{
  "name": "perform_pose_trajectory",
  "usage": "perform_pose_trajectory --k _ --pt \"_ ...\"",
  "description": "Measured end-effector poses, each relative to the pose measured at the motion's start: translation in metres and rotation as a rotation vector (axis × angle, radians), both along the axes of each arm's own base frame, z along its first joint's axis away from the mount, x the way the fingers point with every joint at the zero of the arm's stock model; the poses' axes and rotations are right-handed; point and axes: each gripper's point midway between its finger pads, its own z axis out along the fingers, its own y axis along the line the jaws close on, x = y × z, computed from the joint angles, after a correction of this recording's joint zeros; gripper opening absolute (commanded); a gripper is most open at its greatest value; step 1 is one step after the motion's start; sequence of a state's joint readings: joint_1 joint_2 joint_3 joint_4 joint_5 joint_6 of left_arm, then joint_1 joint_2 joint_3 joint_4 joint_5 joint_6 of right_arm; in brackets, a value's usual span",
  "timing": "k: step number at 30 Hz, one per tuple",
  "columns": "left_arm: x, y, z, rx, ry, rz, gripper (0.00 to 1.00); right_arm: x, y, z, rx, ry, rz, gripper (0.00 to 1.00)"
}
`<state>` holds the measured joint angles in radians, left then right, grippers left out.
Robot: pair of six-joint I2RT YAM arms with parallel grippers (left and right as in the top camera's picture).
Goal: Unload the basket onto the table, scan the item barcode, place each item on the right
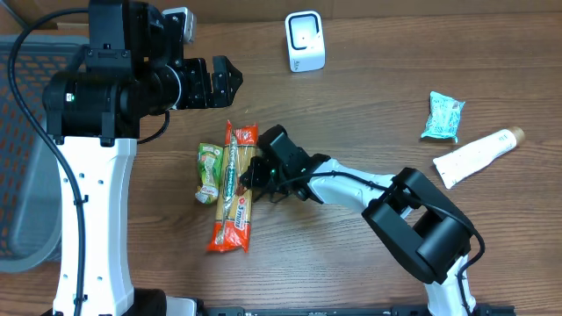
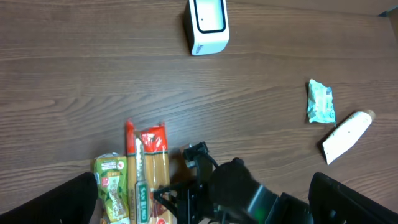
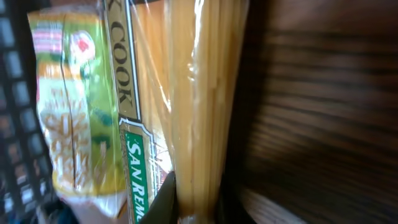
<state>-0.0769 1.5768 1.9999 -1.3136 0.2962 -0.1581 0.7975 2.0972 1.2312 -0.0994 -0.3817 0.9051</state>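
Right gripper [image 1: 253, 173] pinched narrow on the right edge of the spaghetti pack [image 1: 235, 197]. Pack flat, well apart from the scanner [image 1: 305, 41], left of it and nearer the robot, long axis slanting roughly scanner-ward. Left gripper [image 1: 224, 81] spread wide, empty, nearer the scanner.

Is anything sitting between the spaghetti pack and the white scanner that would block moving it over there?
Nothing visible does. Only bare table lies between the spaghetti pack and the white scanner. The left gripper hangs open beside that line, not across it.
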Motion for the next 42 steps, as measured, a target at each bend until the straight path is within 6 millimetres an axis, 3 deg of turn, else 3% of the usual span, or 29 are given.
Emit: perform_pose_trajectory --k 4,9,15,22,24,29,34,37,40,42 --pt "0.000 0.000 0.000 0.000 0.000 0.000 1.00 -0.005 -0.006 0.002 0.063 0.050 0.103 0.04" --pt "0.000 0.000 0.000 0.000 0.000 0.000 1.00 -0.005 -0.040 0.004 0.072 0.146 0.141 0.04" --pt "0.000 0.000 0.000 0.000 0.000 0.000 0.99 0.000 -0.111 0.029 -0.112 0.122 0.073 0.04" --pt "0.000 0.000 0.000 0.000 0.000 -0.001 1.00 -0.010 -0.206 0.076 -0.526 -0.036 -0.034 0.04" --pt "0.000 0.000 0.000 0.000 0.000 0.000 0.99 -0.016 -0.236 0.081 -0.678 -0.041 -0.063 0.04" --pt "0.000 0.000 0.000 0.000 0.000 0.000 1.00 -0.017 -0.284 0.080 -0.941 -0.057 -0.095 0.04" --pt "0.000 0.000 0.000 0.000 0.000 0.000 1.00 -0.008 -0.296 0.065 -1.058 -0.066 -0.091 0.04" --pt "0.000 0.000 0.000 0.000 0.000 0.000 0.99 -0.008 -0.290 0.049 -1.091 -0.057 -0.041 0.21" --pt "0.000 0.000 0.000 0.000 0.000 0.000 1.00 -0.012 -0.268 0.034 -1.062 -0.069 0.077 0.25" --pt "0.000 0.000 0.000 0.000 0.000 -0.001 1.00 -0.019 -0.241 0.029 -1.000 -0.099 0.169 0.31"
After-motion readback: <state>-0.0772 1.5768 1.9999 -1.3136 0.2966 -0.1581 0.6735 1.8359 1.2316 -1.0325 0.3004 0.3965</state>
